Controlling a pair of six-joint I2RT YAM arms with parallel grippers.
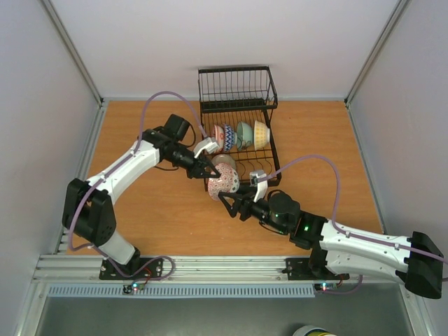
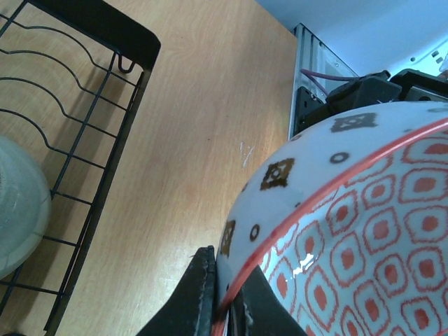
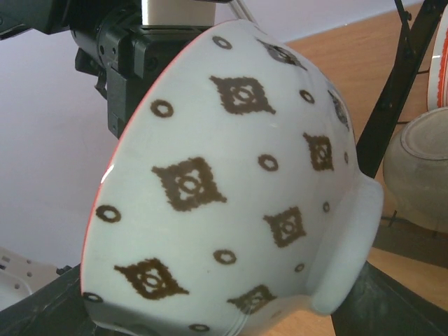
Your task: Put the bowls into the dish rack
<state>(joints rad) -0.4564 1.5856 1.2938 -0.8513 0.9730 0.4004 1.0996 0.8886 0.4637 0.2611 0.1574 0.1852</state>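
Note:
A red-patterned bowl (image 1: 223,183), white outside with brown diamonds, hangs above the table in front of the black wire dish rack (image 1: 238,105). My left gripper (image 1: 204,170) is shut on its rim; in the left wrist view the fingers (image 2: 199,294) pinch the red rim of the bowl (image 2: 336,210). My right gripper (image 1: 229,199) straddles the bowl (image 3: 231,175) from rim to foot, jaws wide and touching it. Several bowls (image 1: 241,134) stand on edge in the rack, and a beige bowl (image 1: 226,162) sits in its front row.
The rack's upright basket (image 1: 234,84) stands at the back. The rack's front corner (image 2: 105,42) is close to the left of the held bowl. A beige bowl (image 3: 420,168) and a rack wire (image 3: 392,91) lie just behind it.

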